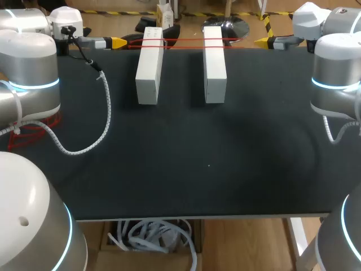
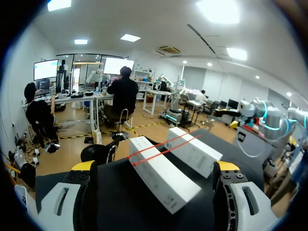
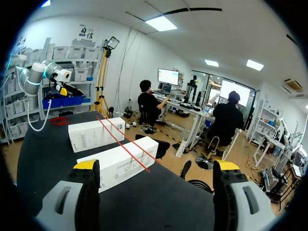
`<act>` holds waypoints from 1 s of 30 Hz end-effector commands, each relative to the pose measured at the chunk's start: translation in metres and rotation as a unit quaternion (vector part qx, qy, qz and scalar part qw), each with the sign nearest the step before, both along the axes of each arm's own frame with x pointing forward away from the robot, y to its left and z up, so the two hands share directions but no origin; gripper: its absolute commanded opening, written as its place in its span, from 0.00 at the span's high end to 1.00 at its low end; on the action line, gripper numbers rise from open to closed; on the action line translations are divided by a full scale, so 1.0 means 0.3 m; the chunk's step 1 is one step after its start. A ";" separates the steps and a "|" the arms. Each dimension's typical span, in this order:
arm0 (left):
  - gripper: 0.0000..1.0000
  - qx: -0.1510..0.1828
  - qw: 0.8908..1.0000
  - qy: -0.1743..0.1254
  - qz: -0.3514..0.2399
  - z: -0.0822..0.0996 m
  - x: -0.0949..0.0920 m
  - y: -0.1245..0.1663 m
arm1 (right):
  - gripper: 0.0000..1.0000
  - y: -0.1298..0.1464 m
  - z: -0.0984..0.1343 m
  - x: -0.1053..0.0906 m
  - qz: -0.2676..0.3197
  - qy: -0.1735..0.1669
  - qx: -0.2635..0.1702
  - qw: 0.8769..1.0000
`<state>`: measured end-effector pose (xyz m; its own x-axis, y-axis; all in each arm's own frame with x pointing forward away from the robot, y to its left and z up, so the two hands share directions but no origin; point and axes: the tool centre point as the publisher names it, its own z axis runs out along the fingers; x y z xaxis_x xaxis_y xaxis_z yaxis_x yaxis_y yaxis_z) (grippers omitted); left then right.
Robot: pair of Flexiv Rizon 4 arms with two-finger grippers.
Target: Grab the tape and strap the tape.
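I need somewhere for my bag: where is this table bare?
Bare: the black table from the left white box and right white box to its near edge. Crowded: the far edge, with red tape, left end effector and right end effector. A grey cable loops at left.

black tbl [image 1: 225, 169] | L white box [image 1: 149, 73] & R white box [image 1: 214, 68] lying parallel, apart, nr far edge

I work under bright, even overhead light. The ceiling panels [image 3: 161, 23] burn out to plain white in both wrist views. The matte black table [image 1: 225, 169] soaks the light up and gives back little glare. The white boxes [image 1: 149, 73] throw only faint, soft shadows, and my arms' silver shells [image 1: 28, 62] carry mild highlights.
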<state>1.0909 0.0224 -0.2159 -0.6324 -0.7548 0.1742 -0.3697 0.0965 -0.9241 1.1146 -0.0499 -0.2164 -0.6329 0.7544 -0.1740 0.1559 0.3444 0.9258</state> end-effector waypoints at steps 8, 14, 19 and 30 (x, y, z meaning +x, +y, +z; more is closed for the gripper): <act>0.00 -0.001 1.000 -0.002 0.001 -0.005 0.000 -0.001 | 0.00 -0.001 0.000 0.000 0.000 0.000 0.000 1.000; 0.00 -0.011 0.998 -0.040 -0.043 -0.002 0.003 -0.008 | 0.00 -0.001 0.000 0.000 0.000 0.000 0.000 1.000; 0.00 -0.024 0.991 -0.066 -0.112 -0.006 0.001 -0.019 | 0.00 -0.001 0.000 0.000 0.000 0.000 0.000 1.000; 0.00 -0.096 0.942 -0.171 -0.271 0.027 -0.043 -0.078 | 0.00 -0.001 0.000 0.000 0.000 0.000 0.000 1.000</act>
<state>1.0755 -0.0080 -0.2015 -0.9073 -0.4196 0.0267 -0.0752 0.0994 -0.9922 1.1146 -0.0500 -0.2164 -0.6331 0.7543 -0.1740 0.1558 0.3443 0.9258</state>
